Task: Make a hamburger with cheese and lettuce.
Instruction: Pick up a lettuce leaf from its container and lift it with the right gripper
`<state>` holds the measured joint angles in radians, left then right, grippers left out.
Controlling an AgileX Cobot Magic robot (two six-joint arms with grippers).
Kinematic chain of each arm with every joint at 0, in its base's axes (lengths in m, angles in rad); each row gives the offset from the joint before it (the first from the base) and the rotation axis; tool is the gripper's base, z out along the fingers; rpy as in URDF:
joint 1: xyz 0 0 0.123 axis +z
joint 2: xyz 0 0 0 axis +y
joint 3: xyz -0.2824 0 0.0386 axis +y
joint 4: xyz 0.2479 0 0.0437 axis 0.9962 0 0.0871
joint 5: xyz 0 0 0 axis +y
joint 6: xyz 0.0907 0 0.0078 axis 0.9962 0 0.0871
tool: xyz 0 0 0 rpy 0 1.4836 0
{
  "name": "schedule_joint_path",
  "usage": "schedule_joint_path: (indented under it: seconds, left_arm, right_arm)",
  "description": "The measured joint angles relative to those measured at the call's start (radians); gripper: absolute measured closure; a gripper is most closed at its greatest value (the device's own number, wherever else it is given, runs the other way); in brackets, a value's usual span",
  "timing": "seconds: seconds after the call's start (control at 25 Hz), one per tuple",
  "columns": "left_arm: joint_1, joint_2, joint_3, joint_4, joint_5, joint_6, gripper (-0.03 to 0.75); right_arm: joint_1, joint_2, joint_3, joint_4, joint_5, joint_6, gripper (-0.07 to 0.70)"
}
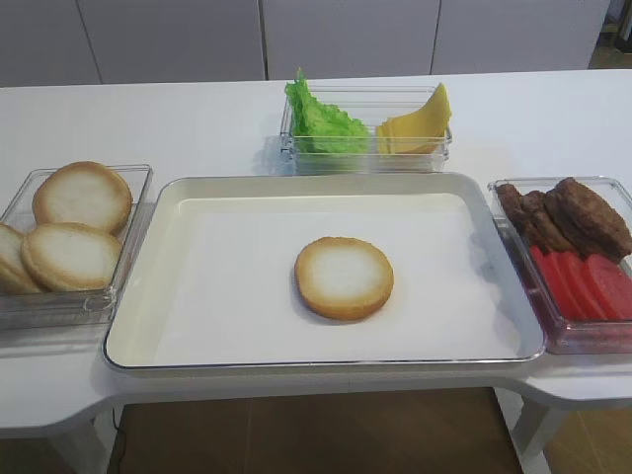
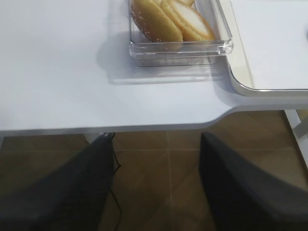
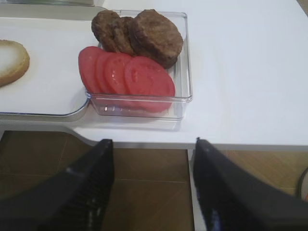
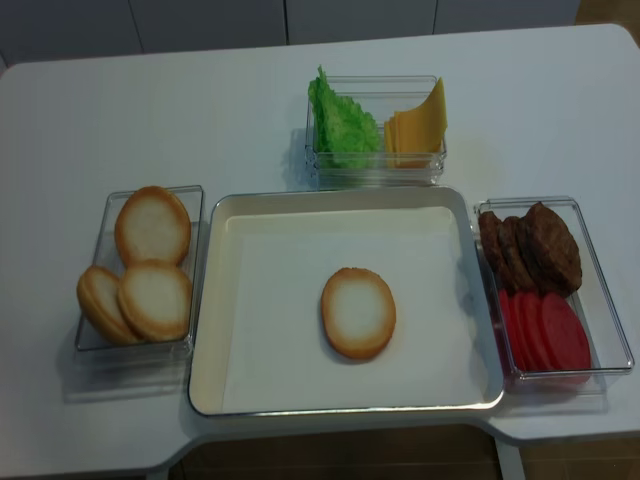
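Exterior high hides both arms from us. Wrist views cut off the right gripper (image 3: 151,185) and left gripper (image 2: 156,180), fingers part open, holding nothing. At 6 o'clock from the crinkled green lettuce (image 1: 324,122) lies 1 round toasted hamburger bun (image 1: 344,277).

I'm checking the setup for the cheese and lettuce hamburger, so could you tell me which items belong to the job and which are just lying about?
For the job:
- bun half on the tray
- lettuce
- cheese
- spare buns

Lying about:
- meat patties
- tomato slices
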<state>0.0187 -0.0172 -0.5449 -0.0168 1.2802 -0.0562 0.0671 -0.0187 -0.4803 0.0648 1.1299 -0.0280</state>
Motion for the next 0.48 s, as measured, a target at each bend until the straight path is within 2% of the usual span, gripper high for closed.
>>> schedule_joint_path:
  seconds: [0.48]
  left_arm:
    - [0.0, 0.0, 0.0, 0.0, 0.0, 0.0, 0.291]
  right_arm:
    - [0.0, 0.0, 0.0, 0.0, 0.0, 0.0, 0.232]
